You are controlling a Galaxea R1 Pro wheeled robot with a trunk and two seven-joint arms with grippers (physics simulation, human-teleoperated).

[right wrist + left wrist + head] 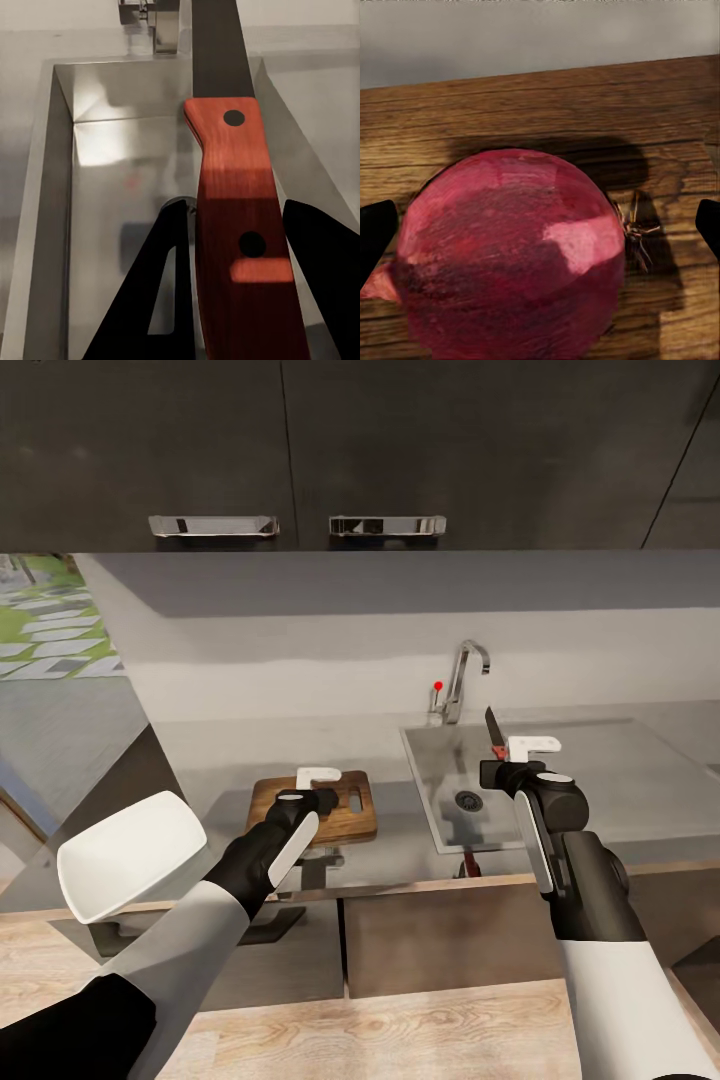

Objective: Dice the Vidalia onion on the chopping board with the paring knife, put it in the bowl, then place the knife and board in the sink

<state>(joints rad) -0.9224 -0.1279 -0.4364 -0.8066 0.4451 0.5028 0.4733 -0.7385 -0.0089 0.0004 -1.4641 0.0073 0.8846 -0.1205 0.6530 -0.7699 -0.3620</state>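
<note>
Chopping board (pixel 540 105) is dark grainy wood, onion (pixel 510 255) has smooth, slightly shiny red skin. Knife handle (pixel 236 225) looks like reddish wood, I think. Sink (pixel 105 150) brushed metal, bowl (pixel 130 855) glossy white.

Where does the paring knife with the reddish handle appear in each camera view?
Head view: small paring knife with dark blade and reddish handle, upright in the right tool above the shiny grey sink.
Right wrist view: knife centre, over the basin.
Left wrist view: not in it.
Shared landmark: chrome tap.
</note>
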